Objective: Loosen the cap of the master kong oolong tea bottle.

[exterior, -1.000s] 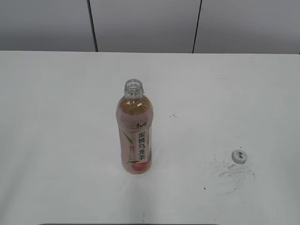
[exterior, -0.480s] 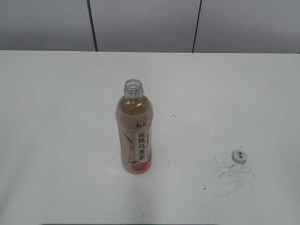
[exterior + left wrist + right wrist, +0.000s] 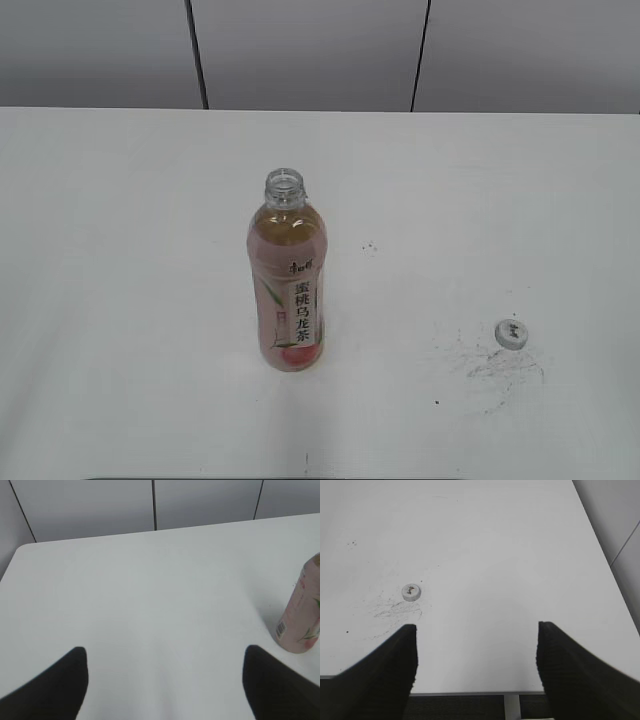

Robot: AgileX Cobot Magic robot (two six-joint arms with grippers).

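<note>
The master kong oolong tea bottle (image 3: 288,280) stands upright near the middle of the white table, its neck open with no cap on it. Its lower part shows at the right edge of the left wrist view (image 3: 301,615). The cap (image 3: 511,334) lies flat on the table to the right of the bottle, beside dark scuff marks; it also shows in the right wrist view (image 3: 411,592). My left gripper (image 3: 163,655) is open and empty, left of the bottle. My right gripper (image 3: 476,630) is open and empty above the table's front edge, right of the cap. Neither gripper shows in the exterior view.
The white table (image 3: 120,250) ends at a grey panelled wall (image 3: 300,50) at the back. Its front edge and right edge (image 3: 605,570) show in the right wrist view, with dark floor below. Scuff marks (image 3: 495,370) lie near the cap.
</note>
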